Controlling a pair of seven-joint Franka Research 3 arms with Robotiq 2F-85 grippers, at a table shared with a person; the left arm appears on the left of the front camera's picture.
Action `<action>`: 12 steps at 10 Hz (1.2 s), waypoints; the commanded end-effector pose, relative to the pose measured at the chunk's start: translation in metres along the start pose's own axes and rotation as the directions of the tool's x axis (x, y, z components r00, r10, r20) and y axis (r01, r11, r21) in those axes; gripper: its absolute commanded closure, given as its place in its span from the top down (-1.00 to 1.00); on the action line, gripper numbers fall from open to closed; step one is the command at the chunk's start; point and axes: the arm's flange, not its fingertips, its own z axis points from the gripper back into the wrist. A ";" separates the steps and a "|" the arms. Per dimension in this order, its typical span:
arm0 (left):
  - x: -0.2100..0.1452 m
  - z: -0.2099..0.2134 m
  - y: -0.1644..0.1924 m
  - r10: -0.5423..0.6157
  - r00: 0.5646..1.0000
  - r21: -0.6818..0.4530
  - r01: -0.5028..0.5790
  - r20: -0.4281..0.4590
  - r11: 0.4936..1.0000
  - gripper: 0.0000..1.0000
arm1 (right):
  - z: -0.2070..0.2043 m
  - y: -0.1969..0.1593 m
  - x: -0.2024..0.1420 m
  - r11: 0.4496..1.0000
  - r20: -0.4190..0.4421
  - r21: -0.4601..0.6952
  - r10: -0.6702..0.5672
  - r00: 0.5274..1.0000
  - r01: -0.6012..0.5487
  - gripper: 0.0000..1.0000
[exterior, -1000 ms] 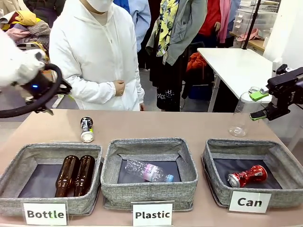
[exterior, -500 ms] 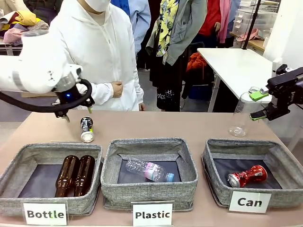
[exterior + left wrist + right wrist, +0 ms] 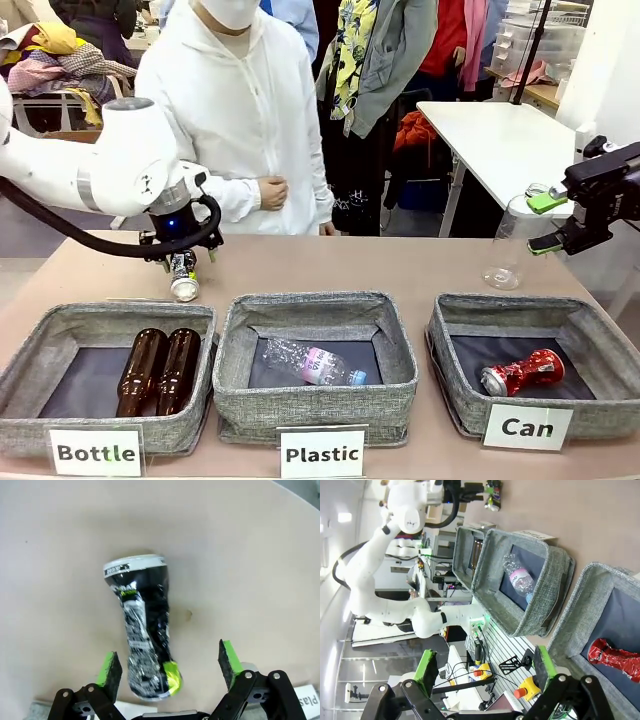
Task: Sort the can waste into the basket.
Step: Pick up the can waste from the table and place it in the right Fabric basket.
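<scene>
A black can [image 3: 183, 272] with silver ends lies on the table behind the left bin. My left gripper [image 3: 181, 256] hangs just over it. In the left wrist view the dented black can [image 3: 143, 639] lies between the open green pads [image 3: 111, 669] of the left gripper [image 3: 170, 666], untouched. The crushed red can [image 3: 523, 371] lies inside the grey basket [image 3: 442, 335] marked "Can" at the right. My right gripper [image 3: 548, 222] hovers open and empty behind that basket. The right wrist view shows the right gripper [image 3: 482, 667] open, the red can [image 3: 615, 657] in the basket [image 3: 580, 607].
A bin marked "Bottle" [image 3: 25, 345] holds two brown bottles; the middle "Plastic" bin [image 3: 228, 345] holds a clear bottle. A clear plastic bottle [image 3: 505, 245] stands on the table under the right gripper. A person in white [image 3: 240, 120] stands at the far edge.
My left arm swung in from the far left and came down over the black can. The person stepped a little to the right. The right arm stayed still.
</scene>
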 end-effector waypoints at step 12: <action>0.009 -0.039 0.016 0.024 0.997 0.020 -0.026 0.070 0.999 -1.00 | 0.003 0.000 0.000 1.000 -0.009 -0.004 0.019 1.000 -0.019 1.00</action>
